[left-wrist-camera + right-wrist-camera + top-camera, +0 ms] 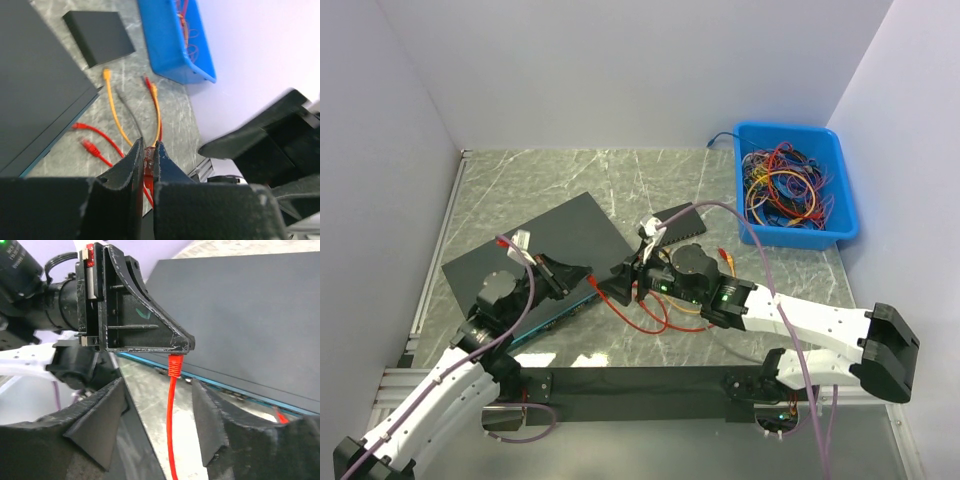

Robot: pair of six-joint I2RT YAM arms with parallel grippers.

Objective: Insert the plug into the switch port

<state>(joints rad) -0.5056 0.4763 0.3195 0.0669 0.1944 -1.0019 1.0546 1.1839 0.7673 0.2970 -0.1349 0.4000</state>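
My left gripper [570, 276] is shut on a red plug [148, 156] at the end of a red cable [638, 318], a little off the front edge of the switch. The switch [535, 258] is a flat black box with a blue front edge [235, 390]. In the right wrist view the red plug [175, 365] sticks out below the left gripper's fingers [150, 330], and its cable [171, 430] hangs down between my right gripper's fingers. My right gripper [619, 288] is open and empty, facing the left gripper. The ports are just visible in the top external view.
A small black box [678, 222] lies behind the right gripper. A blue bin [794, 185] of tangled cables stands at the back right. Loose orange [114, 107], red [92, 147] and grey cables lie on the marble table [620, 180] in front of the switch.
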